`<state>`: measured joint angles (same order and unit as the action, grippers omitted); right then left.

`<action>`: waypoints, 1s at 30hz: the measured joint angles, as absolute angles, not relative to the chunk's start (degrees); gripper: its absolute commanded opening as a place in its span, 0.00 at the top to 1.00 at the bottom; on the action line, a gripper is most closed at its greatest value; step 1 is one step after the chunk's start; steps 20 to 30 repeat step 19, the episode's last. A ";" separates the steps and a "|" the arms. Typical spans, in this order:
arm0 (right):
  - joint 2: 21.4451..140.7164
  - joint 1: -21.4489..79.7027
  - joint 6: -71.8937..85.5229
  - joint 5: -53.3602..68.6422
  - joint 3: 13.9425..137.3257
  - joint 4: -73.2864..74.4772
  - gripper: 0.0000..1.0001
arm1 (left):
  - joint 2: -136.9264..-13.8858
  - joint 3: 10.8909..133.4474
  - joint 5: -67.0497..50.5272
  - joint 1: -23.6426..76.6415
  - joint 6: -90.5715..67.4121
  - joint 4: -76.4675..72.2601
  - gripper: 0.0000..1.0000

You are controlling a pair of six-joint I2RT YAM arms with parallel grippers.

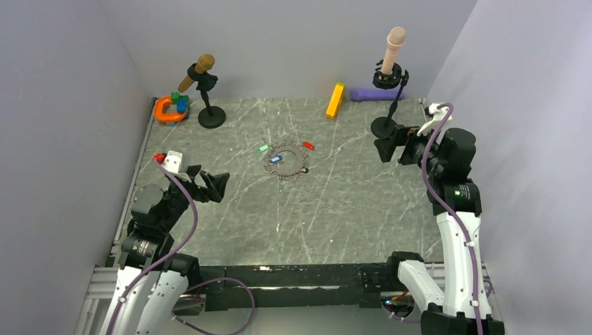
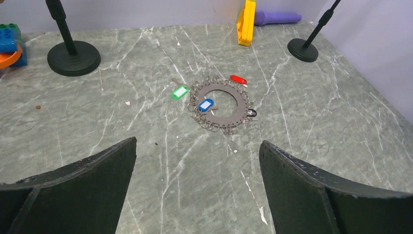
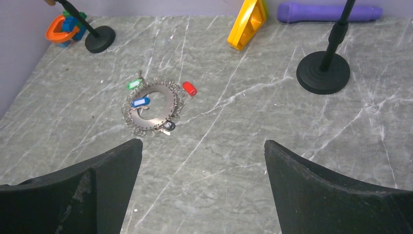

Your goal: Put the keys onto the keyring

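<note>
This looks like the opening approach. The left gripper, at the lower left of the top view, and the right gripper, at the right, both stand with jaws wide apart and hold nothing.

The wide, thin grey metal keyring fringed with small loops lies flat mid-frame on the grey marble table. Of the small keys:
- The blue-tagged key rests on its left rim.
- The black-headed key is at its lower right edge.
- The green-tagged key and red-tagged key lie just beside it, above.

The next move probably calls for a low, narrow pinch on one key while the ring is steadied.
</note>
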<state>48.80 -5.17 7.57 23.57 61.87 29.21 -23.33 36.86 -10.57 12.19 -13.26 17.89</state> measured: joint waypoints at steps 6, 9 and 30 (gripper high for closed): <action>48.77 -5.19 7.73 24.86 61.69 28.42 0.00 | -23.38 36.75 -9.10 12.19 -12.93 18.09 0.01; 48.53 -5.39 7.94 25.85 60.51 27.24 0.00 | -23.38 36.75 -7.88 12.19 -12.40 18.31 0.01; 45.25 -20.05 12.78 36.58 56.97 23.11 0.00 | -19.14 36.27 -4.51 13.63 -10.07 20.45 0.01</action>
